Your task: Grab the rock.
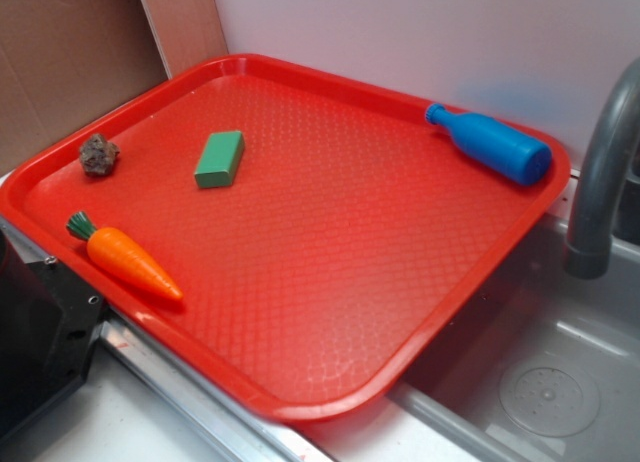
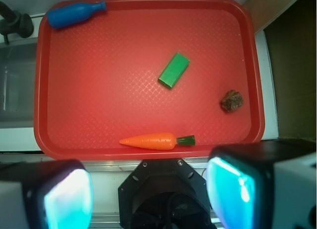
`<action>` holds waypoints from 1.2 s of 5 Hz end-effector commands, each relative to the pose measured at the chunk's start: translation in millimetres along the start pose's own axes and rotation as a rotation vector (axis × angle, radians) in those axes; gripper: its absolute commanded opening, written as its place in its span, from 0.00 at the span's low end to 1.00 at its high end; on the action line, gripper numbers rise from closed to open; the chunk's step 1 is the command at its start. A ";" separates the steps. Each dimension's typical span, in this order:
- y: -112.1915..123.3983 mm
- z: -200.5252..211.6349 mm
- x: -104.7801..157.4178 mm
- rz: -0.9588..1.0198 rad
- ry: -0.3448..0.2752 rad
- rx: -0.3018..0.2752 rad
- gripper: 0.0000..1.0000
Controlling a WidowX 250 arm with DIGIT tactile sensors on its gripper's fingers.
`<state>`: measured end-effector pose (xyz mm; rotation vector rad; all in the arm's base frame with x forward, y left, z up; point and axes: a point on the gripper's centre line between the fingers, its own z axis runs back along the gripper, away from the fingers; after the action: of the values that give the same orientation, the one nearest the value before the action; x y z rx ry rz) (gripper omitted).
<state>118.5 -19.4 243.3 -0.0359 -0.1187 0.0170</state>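
Well apart from everything, the gripper (image 2: pixel 148 199) hangs wide open and empty above the red tray's (image 1: pixel 400 312) near edge. On the tray, the rock (image 1: pixel 98 155) lies by the left rim, near the green block (image 1: pixel 219 159)

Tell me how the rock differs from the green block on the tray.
The rock is lumpy and irregular with a mottled grey-brown surface; the green block is a smooth, flat-faced rectangle in one even green. The rock is the smaller of the two. The rock sits close to the rim of the red tray, while the block lies further toward the middle. Both rest loose on the tray, untouched by the gripper.
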 end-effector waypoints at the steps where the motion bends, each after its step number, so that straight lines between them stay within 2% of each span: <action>1: 0.0 0.0 0.0 0.000 0.000 0.000 1.00; 2: 41.6 -41.9 14.1 0.179 0.019 0.076 1.00; 4: 100.3 -103.4 25.5 0.608 -0.040 0.085 1.00; 5: 131.8 -124.7 17.6 0.796 -0.067 0.095 1.00; 6: 157.6 -141.4 13.5 0.900 -0.064 0.139 1.00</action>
<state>153.3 128.6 93.0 0.0460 -0.1329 0.9135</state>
